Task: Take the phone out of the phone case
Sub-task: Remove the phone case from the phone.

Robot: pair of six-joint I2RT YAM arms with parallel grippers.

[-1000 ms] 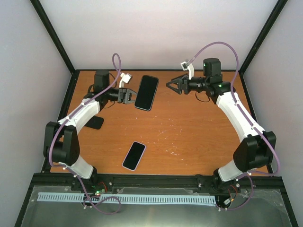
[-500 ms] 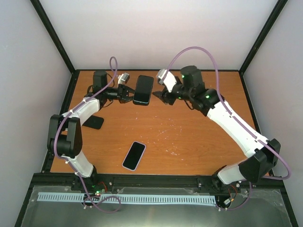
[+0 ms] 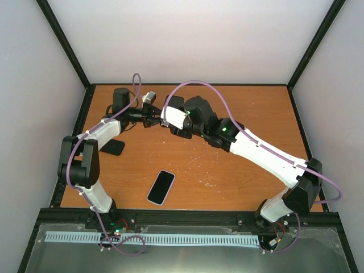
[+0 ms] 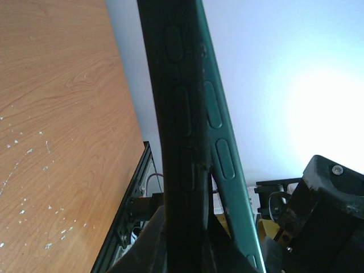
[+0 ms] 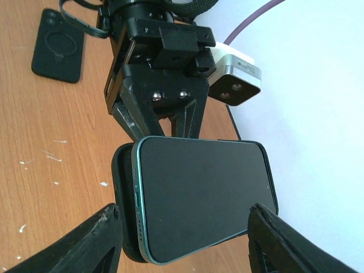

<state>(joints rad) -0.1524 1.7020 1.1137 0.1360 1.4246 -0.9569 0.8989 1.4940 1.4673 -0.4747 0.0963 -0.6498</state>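
Observation:
My left gripper (image 5: 168, 132) is shut on the far long edge of the black phone case (image 5: 121, 187) and holds it edge-up above the table. The phone (image 5: 205, 193), dark-screened with a teal rim, stands partly lifted out of the case at its port end. In the left wrist view the teal phone (image 4: 219, 132) edge splits away from the black case (image 4: 175, 114). My right gripper (image 5: 183, 220) is open, one finger to each side of the phone's port end, screen side and case-back side. From the top, the left gripper (image 3: 151, 116) meets the right gripper (image 3: 166, 121), which hides the phone.
A second phone (image 3: 161, 187) lies screen-up on the wooden table (image 3: 239, 170) near the front. An empty black case (image 3: 114, 147) lies by the left edge, also seen as a case (image 5: 58, 50) behind the left arm. Black frame posts and white walls border the table.
The right arm has swung left across the table until its open fingers straddle the phone. The left gripper has turned the cased phone up on edge and drawn it in slightly.

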